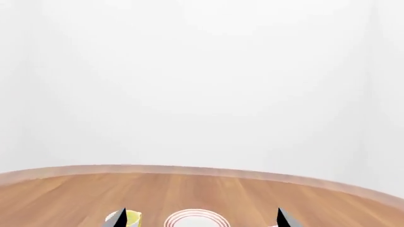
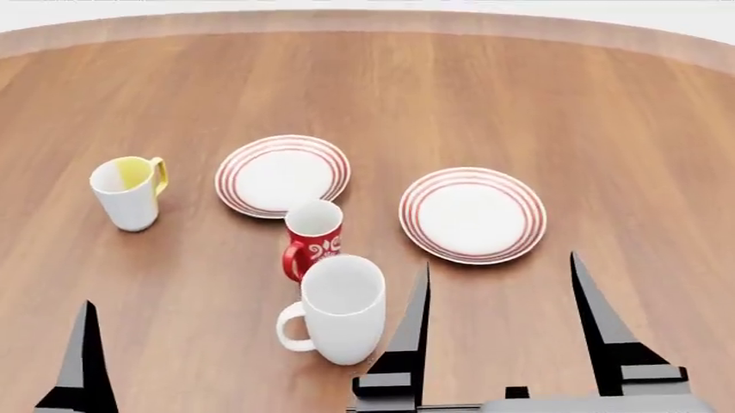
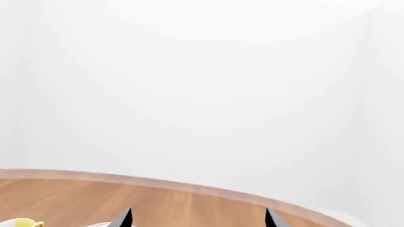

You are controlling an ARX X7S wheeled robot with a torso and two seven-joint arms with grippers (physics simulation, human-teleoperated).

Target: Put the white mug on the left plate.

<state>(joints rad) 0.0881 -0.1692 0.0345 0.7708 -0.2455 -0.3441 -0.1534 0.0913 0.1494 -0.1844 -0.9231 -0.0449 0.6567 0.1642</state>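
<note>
I am holding my right gripper (image 2: 500, 297) high above the table, its two dark fingers spread wide with only bare wood between them. The left finger of that pair is showing just to the right of the white mug (image 2: 339, 310) in the head view, but it is up in the air, well clear of the glossy wall. The mug is sitting upright on the wood, its loop handle pointing toward my left arm. It is not on any plate.

Just beyond the mug, a red mug (image 2: 312, 239) is standing upright, close enough that the two nearly meet in the head view. Beyond the red mug the left plate (image 2: 282, 175) is lying flat, its red rings facing up and nothing resting on it; the red mug's rim is overlapping the plate's near edge from this angle. The right plate (image 2: 472, 213) is lying flat too, apart from the left one and ahead of my right gripper. A yellow mug (image 2: 129, 192) is standing left of the left plate.

Of my left gripper (image 1: 202, 218) the head view is showing only one dark finger at the lower corner. Its wrist view is showing both tips set well apart, gripping nothing, with the left plate between them.
</note>
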